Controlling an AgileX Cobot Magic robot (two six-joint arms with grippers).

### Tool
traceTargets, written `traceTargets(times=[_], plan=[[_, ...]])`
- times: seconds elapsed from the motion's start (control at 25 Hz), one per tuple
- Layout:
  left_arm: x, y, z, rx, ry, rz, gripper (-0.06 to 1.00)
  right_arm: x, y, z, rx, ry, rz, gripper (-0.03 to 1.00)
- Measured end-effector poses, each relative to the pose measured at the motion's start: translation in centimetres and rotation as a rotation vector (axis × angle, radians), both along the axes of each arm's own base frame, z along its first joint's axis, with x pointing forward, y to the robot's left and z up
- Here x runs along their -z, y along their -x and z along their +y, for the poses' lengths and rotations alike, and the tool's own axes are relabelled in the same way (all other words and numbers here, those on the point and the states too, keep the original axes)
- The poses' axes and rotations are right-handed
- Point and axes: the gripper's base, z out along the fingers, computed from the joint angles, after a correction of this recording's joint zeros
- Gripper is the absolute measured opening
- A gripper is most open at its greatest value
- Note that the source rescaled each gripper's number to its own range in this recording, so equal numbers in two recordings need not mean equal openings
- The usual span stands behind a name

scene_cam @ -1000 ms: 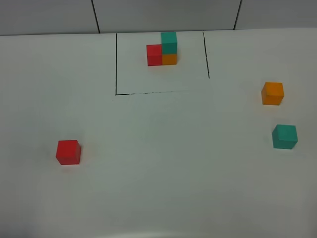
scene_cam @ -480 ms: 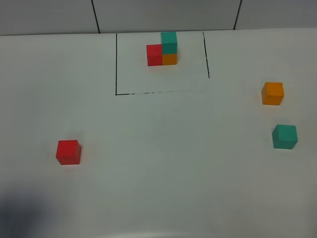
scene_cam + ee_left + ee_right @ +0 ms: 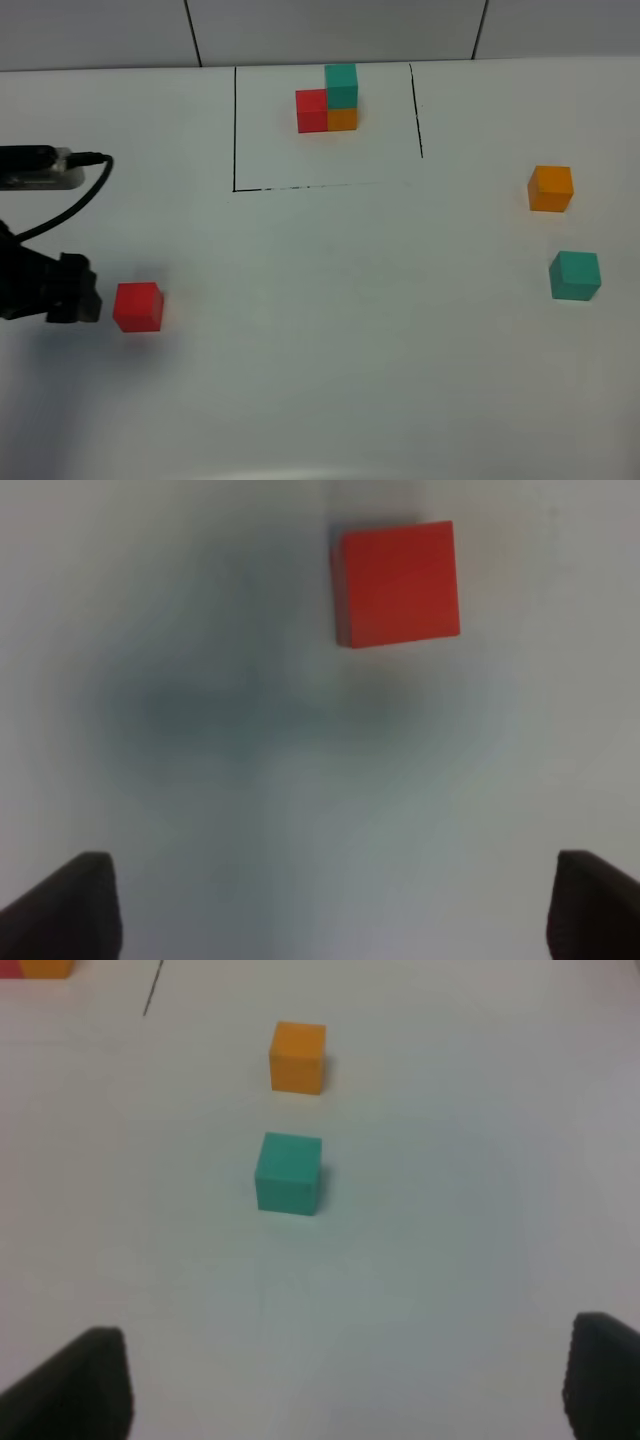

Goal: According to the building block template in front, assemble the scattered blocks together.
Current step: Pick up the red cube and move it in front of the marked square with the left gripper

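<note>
Three cubes apart on worktop [image 3: 330,330]: red cube [image 3: 137,306], orange cube [image 3: 550,188], teal cube [image 3: 575,275]; left gripper [image 3: 330,910] wide, empty, aimed at red cube for grasp; right gripper [image 3: 345,1380] wide, empty.

The left claw [image 3: 330,910] shows as two matte black fingers [image 3: 75,910] with blunt, rounded tips, blurred at this close range. Behind the claw the arm is a blocky black housing [image 3: 40,288]. Farther back from the claw sits a pale grey box [image 3: 40,180] with a dark top, possibly a camera. A thin black cable [image 3: 95,192] loops from the box toward the housing. The right claw [image 3: 345,1385] has the same dark, blunt fingers.
</note>
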Motion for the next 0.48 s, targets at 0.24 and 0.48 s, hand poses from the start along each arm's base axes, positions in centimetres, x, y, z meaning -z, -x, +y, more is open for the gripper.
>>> traceTargets(times=[0.24, 0.48], plan=[[3.5, -3.9, -2.0, -0.021, -0.026, 0.071, 0.86, 0.0, 0.0, 0.0, 0.0, 0.0, 0.0, 0.75], [5.9, -6.1, -2.5, -0.041, -0.039, 0.142, 0.86, 0.0, 0.0, 0.0, 0.0, 0.0, 0.0, 0.75]])
